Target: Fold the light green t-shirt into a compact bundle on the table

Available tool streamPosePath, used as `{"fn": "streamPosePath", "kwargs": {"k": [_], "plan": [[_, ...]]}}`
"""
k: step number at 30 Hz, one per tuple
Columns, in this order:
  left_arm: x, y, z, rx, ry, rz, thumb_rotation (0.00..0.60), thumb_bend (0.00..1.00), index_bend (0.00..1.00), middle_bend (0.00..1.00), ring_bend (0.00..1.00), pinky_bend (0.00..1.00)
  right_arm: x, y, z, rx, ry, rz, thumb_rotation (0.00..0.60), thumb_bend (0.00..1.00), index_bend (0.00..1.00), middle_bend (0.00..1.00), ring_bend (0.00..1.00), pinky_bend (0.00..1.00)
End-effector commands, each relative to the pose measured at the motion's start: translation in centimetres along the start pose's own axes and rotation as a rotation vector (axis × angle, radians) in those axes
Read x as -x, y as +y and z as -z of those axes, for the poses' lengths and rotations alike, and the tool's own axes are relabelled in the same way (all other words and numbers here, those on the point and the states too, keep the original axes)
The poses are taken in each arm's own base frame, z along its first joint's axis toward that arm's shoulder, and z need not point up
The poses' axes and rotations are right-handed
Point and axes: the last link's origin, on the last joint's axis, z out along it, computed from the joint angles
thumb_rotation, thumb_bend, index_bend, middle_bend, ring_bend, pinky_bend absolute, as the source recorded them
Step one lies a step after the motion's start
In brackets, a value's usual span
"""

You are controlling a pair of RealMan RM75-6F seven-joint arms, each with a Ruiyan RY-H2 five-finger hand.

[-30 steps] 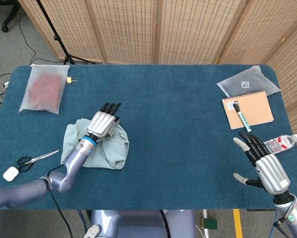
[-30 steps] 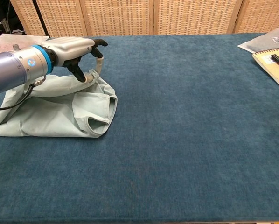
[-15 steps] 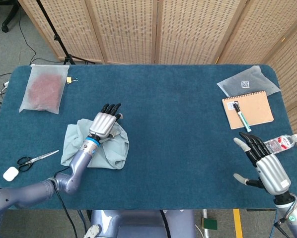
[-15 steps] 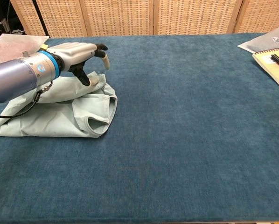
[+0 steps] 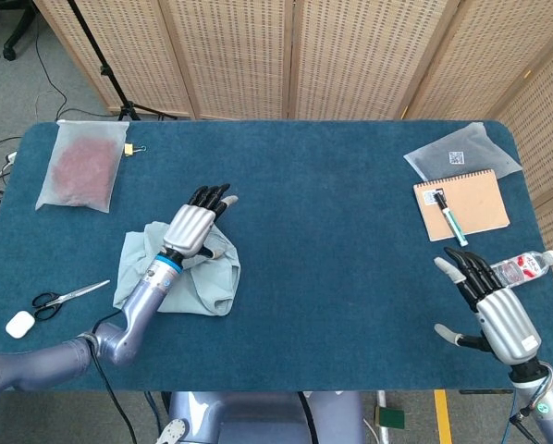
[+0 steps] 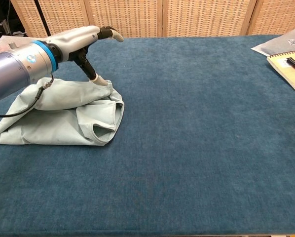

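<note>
1. Since a second ago, we note the left hand (image 5: 193,228) has lifted off the t-shirt (image 5: 198,282) and tipped upward; its fingers, then curled down into the cloth, now reach out over the cloth's far edge. The right hand (image 5: 491,310) has not shifted, and the shirt keeps its bundled outline.
2. Far left on the table (image 5: 332,240): an earbud case (image 5: 19,324), scissors (image 5: 64,296) just beside it, and further back a bag (image 5: 80,166) of reddish contents with a binder clip (image 5: 133,149) at its corner.
3. The t-shirt, light green, lies folded and rumpled on the left half of the table, about midway between the front and back edges; in the chest view an opening with a stitched hem (image 6: 105,129) faces right.
4. The left hand is released: fingers extended and apart, grasping nothing. In the chest view its thumb (image 6: 91,73) points down, its tip touching or just above the shirt's raised fold; we cannot tell which.
5. The middle of the table is plain blue cloth.
6. At right rear: a plastic sleeve (image 5: 461,153), then a notebook (image 5: 461,205) with a pen (image 5: 449,218) lying on it.
7. The right hand hovers near the front right corner, fingers spread, empty; a bottle (image 5: 526,266) lies just behind it.
</note>
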Motion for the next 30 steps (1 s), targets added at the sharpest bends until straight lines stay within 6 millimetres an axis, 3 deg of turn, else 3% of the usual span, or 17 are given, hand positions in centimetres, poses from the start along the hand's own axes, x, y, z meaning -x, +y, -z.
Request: {"fn": "streamPosePath", "kwargs": {"k": [1,6,10,13,20,30], "plan": [[-4.3,-1.9,2.5,0.039,0.087,0.031,0.600,0.05,0.00,0.00,0.00,0.00,0.1,-0.1,0.0,-0.001,-0.001,0.003,0.600,0.12,0.00,0.00,0.00,0.05],[-7.5,-6.0,4.9,0.015,0.112,-0.032,0.600,0.11,0.00,0.00,0.00,0.00,0.4,-0.2,0.0,-0.003,-0.012,0.010,0.600,0.13,0.00,0.00,0.00,0.05],[-8.2,-9.0,6.2,-0.018,0.086,-0.108,0.600,0.17,0.05,0.00,0.00,0.00,0.6,-0.3,-0.1,-0.005,-0.018,0.017,0.600,0.13,0.00,0.00,0.00,0.05],[-7.3,-11.5,7.3,-0.056,0.040,-0.151,0.600,0.20,0.13,0.00,0.00,0.00,0.8,-0.4,-0.1,-0.005,-0.025,0.023,0.600,0.13,0.00,0.00,0.00,0.06],[-4.2,-14.1,7.8,-0.103,-0.027,-0.128,0.600,0.22,0.26,0.00,0.00,0.00,1.3,-0.5,-0.2,-0.004,-0.038,0.033,0.600,0.13,0.00,0.00,0.00,0.05],[-1.1,-14.9,7.2,-0.092,-0.052,-0.132,0.600,0.25,0.36,0.00,0.00,0.00,1.3,-0.3,-0.3,0.005,-0.040,0.033,0.600,0.13,0.00,0.00,0.00,0.05]]}}
